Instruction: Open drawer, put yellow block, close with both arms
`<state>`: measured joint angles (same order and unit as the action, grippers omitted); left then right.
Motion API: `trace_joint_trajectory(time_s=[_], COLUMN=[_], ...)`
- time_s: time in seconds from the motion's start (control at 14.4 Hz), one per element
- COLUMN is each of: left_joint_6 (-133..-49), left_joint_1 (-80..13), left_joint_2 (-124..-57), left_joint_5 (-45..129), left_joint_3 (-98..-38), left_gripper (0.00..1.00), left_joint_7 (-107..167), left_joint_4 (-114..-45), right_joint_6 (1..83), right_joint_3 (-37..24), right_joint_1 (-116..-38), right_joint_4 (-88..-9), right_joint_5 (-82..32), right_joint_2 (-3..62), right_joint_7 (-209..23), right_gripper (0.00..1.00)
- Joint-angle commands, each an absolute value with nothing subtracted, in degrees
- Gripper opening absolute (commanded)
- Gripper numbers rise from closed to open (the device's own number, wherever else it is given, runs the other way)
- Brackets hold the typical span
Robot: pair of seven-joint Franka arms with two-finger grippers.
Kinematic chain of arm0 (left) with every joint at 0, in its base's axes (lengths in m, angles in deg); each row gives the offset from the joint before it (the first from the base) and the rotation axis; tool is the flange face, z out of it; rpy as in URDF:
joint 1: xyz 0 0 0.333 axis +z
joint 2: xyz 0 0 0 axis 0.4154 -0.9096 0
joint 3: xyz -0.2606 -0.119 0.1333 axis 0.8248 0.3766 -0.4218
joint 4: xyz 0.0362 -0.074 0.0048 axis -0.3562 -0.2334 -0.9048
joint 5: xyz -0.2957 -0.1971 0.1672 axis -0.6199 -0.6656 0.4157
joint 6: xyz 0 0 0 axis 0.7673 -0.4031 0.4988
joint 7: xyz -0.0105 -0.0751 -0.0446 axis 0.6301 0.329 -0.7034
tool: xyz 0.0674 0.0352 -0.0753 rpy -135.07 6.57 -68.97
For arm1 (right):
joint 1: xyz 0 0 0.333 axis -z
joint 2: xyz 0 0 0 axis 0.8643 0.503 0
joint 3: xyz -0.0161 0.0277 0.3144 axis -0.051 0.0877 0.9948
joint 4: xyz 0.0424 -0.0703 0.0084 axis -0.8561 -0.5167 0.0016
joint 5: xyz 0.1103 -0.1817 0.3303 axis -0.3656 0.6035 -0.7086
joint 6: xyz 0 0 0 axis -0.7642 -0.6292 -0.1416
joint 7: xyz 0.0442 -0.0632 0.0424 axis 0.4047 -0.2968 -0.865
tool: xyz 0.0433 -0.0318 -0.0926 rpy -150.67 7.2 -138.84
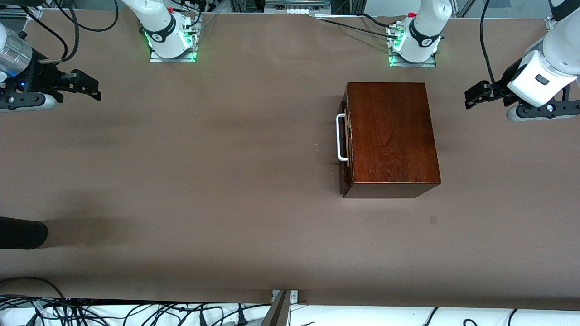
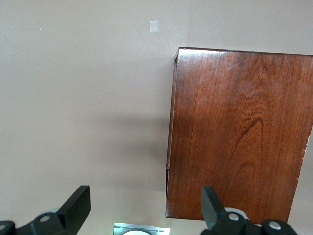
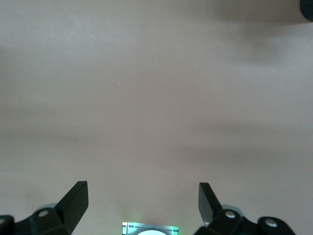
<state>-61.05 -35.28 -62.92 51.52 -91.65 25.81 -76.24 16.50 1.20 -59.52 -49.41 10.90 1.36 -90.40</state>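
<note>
Front view: dark object [image 1: 22,232] at table edge [image 1: 136,296]

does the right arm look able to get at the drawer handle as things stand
Probably yes. The white handle on the closed drawer faces the right arm's end of the table, with only bare table showing between them. The right gripper hangs open over that end, holding nothing.

You're looking at a glossy reddish-brown wooden box [image 1: 392,136], right of centre in the frame, its grain clear and the top smooth with a soft sheen. Its handle [image 1: 340,138] reads as smooth white plastic or painted metal. The table [image 1: 204,172] wears a matt brown covering, paper-like, faintly creased. Your arms show glossy white shells; both grippers look matt black.
</note>
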Motion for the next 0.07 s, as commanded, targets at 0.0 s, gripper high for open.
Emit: trace_joint_trajectory(time_s=[0.0], left_joint_6=[-62.0], left_joint_1=[-35.3], left_joint_2=[-61.2], left_joint_5=[50.1], left_joint_3=[-92.0], left_gripper=[1.00], left_joint_7=[27.1], left_joint_4=[-77.7], right_joint_6=[17.2], right_joint_3=[1.2], right_joint_1=[-59.2], right_joint_4=[-50.7], right_joint_5=[10.0], right_joint_2=[0.1], right_joint_7=[-91.5], right_gripper=[1.00])
